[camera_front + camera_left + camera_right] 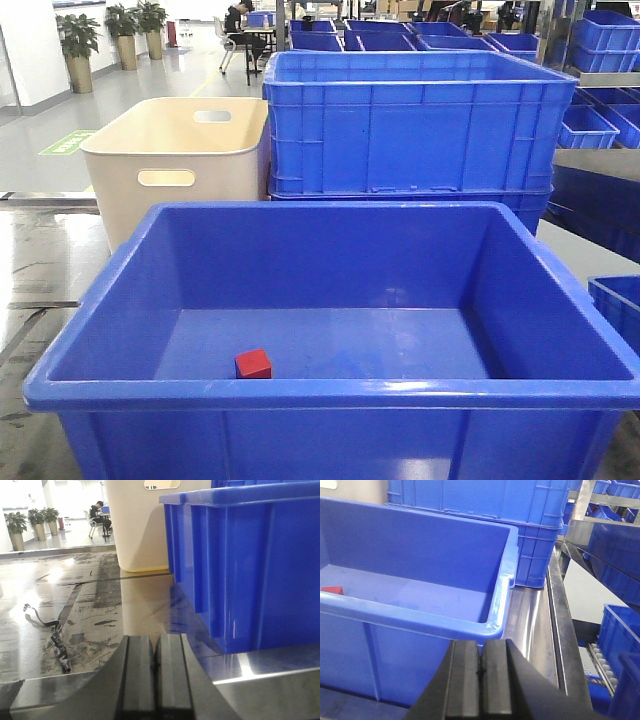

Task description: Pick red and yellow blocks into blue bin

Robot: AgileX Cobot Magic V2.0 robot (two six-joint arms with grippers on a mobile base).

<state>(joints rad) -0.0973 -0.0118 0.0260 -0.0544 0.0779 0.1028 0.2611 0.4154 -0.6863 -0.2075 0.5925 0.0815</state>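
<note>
The blue bin [330, 392] fills the front view, glossy with a rolled rim. A small red cube [253, 364] lies on its floor near the front left wall; its corner also shows in the right wrist view as the red cube [332, 590] inside the bin [420, 617]. The yellow block is out of view. My left gripper [155, 655] is shut with nothing in it, low over the steel table, left of the bin [250, 565]. My right gripper [481, 657] is shut and empty, just outside the bin's near right corner.
A beige tub [180, 160] with oval handle holes stands behind the bin at left. Stacked ribbed blue crates [410, 125] stand behind it at right. More blue crates [620, 635] sit on shelves to the right. A black strap [52, 630] lies on the steel table.
</note>
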